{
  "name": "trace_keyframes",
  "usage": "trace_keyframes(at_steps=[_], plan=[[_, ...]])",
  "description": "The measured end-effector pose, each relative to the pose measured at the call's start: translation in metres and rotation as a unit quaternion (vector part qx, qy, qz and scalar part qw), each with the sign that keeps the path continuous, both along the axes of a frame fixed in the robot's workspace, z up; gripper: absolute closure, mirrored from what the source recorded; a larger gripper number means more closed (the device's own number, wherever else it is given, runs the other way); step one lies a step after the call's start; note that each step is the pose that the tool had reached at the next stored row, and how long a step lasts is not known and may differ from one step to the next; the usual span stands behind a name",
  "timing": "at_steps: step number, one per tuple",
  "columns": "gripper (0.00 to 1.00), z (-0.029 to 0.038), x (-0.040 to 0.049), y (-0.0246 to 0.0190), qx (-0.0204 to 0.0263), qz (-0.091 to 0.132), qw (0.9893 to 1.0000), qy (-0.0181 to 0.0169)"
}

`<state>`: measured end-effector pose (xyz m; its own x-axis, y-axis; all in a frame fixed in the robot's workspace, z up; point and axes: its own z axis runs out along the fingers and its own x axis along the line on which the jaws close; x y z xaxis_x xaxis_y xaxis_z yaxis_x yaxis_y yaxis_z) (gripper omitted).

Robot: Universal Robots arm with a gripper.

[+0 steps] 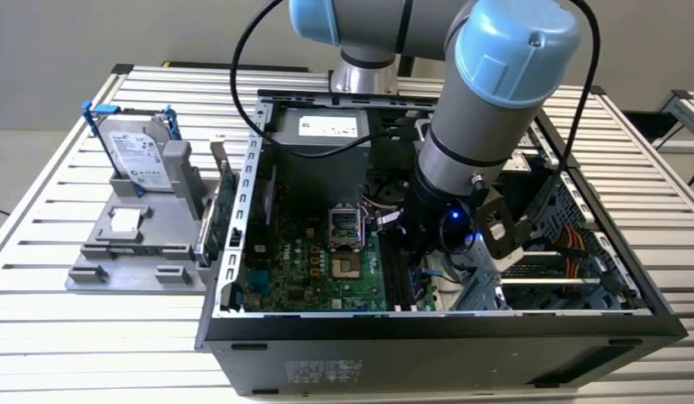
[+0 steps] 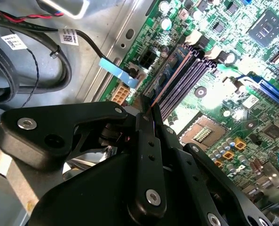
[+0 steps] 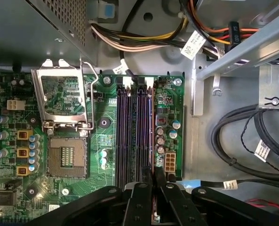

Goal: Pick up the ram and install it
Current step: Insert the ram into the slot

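Second wrist view: black end effector [image 2: 148,106] pinches the thin dark-blue ram stick [image 2: 170,77], edge-on over the outermost memory slot of the green motherboard [image 2: 233,94]; picked up, seemingly not yet seated.

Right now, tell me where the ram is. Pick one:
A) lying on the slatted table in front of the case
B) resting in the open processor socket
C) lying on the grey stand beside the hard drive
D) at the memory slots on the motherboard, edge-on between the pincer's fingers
D: in both wrist views the ram stands edge-on at the memory slots, running into the pincer inside the computer case.
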<state>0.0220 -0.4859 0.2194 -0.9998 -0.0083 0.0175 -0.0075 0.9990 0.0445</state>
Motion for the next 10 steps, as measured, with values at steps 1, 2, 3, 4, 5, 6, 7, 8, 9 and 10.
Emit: trace_keyframes(at_steps=[1,2,3,4,5,6,7,8,9,10], plan=[[1.0,-0.0002,-0.0001,0.0,0.0,0.0,1.0,0.0002],[1.0,-0.0006,-0.0001,0.0,0.0001,0.0,1.0,0.0003],[1.0,-0.0012,-0.0002,0.0001,0.0002,0.0,1.0,0.0004],[1.0,-0.002,-0.0002,0.0001,0.0001,0.0,1.0,0.0005],[1.0,-0.0027,-0.0002,0.0,0.0,0.0,1.0,0.0006],[1.0,-0.0032,-0.0002,0.0,0.0,0.0,1.0,0.0007],[1.0,-0.0033,-0.0002,-0.0001,-0.0001,0.0,1.0,0.0007],[1.0,-0.0034,-0.0002,-0.0001,-0.0002,0.0,1.0,0.0007],[1.0,-0.0034,-0.0002,-0.0001,-0.0002,0.0,1.0,0.0007],[1.0,-0.0035,-0.0002,0.0,-0.0001,0.0,1.0,0.0007]])
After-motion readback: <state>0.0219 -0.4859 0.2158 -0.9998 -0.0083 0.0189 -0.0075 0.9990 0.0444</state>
